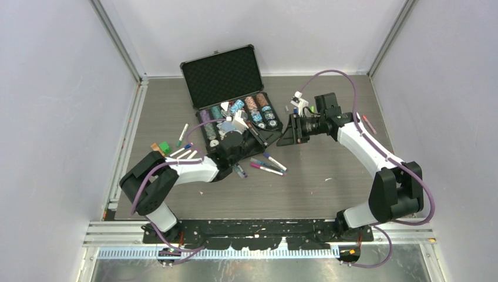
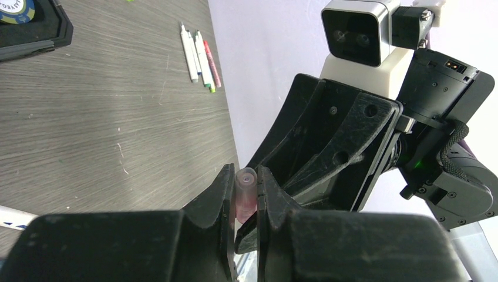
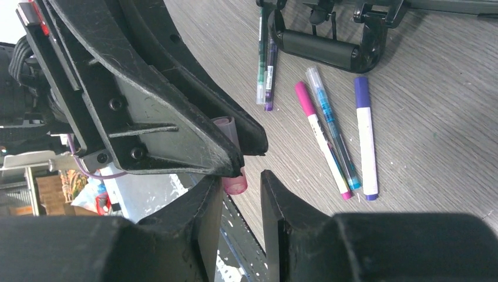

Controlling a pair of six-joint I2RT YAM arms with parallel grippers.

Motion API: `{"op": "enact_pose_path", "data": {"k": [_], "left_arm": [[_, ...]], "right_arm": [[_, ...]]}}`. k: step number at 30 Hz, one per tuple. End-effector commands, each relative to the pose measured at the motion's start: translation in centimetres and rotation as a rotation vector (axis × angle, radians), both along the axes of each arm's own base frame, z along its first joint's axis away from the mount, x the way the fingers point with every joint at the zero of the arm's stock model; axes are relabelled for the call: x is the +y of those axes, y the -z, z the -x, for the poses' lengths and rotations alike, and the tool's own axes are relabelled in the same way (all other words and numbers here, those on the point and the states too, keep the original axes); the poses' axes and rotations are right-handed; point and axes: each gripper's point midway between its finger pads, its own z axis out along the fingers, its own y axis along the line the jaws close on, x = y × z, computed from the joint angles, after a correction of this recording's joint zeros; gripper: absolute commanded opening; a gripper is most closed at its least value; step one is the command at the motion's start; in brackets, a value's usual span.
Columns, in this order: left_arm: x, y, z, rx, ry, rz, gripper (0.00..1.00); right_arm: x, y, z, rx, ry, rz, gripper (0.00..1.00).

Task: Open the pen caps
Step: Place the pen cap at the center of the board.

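Black case (image 1: 221,75) of chips (image 1: 252,108) — loose pens (image 1: 267,166) beside

The case (image 1: 223,76) sits at the table's (image 1: 329,194) far side, pens (image 1: 267,166) lying just before it

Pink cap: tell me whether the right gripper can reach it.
Probably yes: the pink cap sticks out of the shut left gripper, just off the open right gripper, with nothing between.

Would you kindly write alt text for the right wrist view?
The left gripper holds a small pink cap at the mouth of the open right gripper. Beyond, several pens lie on the grey table near a black case handle.
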Motion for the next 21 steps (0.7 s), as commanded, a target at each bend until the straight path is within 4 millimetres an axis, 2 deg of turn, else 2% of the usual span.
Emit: {"op": "enact_pose_path", "data": {"k": [1, 11, 16, 19, 21], "left_arm": [[-0.3, -3.3, 0.7, -0.065, 0.027, 0.085, 0.07], [-0.8, -2.9, 1.1, -0.053, 0.065, 0.095, 0.08], [-0.7, -2.9, 1.0, -0.042, 0.056, 0.106, 0.10], [-0.5, -3.0, 0.9, -0.028, 0.041, 0.135, 0.10], [-0.5, -3.3, 0.9, -0.025, 0.042, 0.157, 0.10]], "right_arm": [[0.3, -1.3, -1.8, -0.076, 0.004, 0.002, 0.36], [0.7, -1.7, -2.7, -0.074, 0.005, -0.019, 0.37], [2.0, -2.1, -2.5, 0.007, 0.012, -0.135, 0.40], [2.2, -2.2, -2.9, -0.022, 0.069, -0.180, 0.37], [2.2, -2.9, -3.7, -0.088, 0.105, -0.210, 0.36]]}}
